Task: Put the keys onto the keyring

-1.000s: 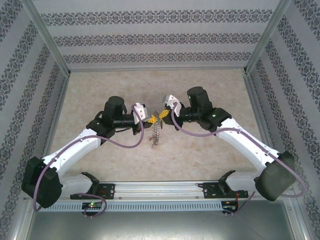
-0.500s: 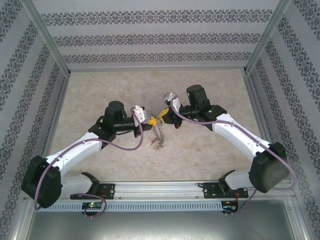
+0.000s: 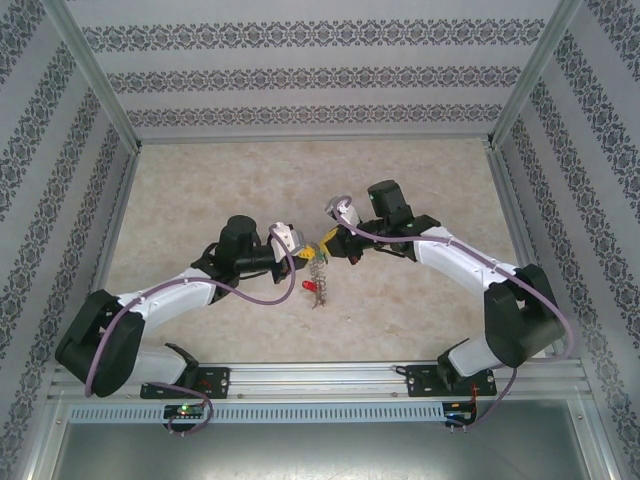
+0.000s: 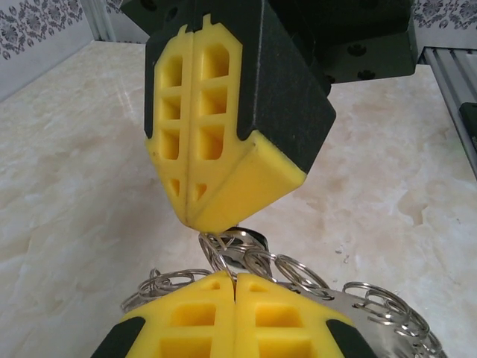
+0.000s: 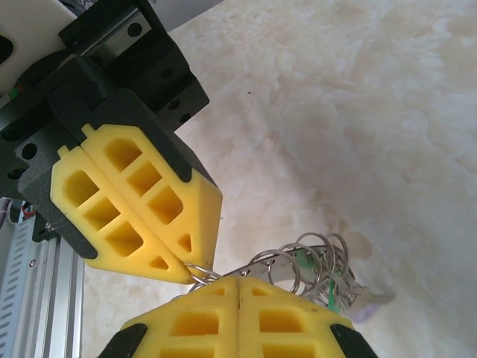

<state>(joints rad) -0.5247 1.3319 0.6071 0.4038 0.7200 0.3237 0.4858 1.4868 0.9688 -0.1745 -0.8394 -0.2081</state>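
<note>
Your left end effector (image 3: 297,257) and right end effector (image 3: 326,243) meet almost tip to tip above the beige marbled counter (image 3: 200,190). The large flat grey metal keyring fringed w/ small wire loops (image 3: 318,272) hangs btwn them and drops below both tips, toward the arm bases.

Left wrist cam: your left end effector (image 4: 235,277) is clenched, its yellow halves flat together w/ no gap at the seam. Wire loops fan out right at its tip, and the keyring (image 4: 376,317) runs off to the right of it as a grey plate edged w/ more loops. The right end effector (image 4: 203,220) comes in from above, also clenched, its point touching a loop just above yours.

Right wrist cam: much the same picture. Your right end effector (image 5: 238,283) is pressed tight, and the left end effector (image 5: 186,272) sits up and to the left, its tip on a loop. The keyring (image 5: 298,257) spreads just right of both tips. Each side looks clamped on the loop fringe; which loop is too small to tell.

One tiny key w/ a bright red oval plastic head (image 3: 309,287) shows just below the left end effector's tip, right beside the keyring's lower part. You can't tell whether it hangs from a loop or lies on the counter.
</note>
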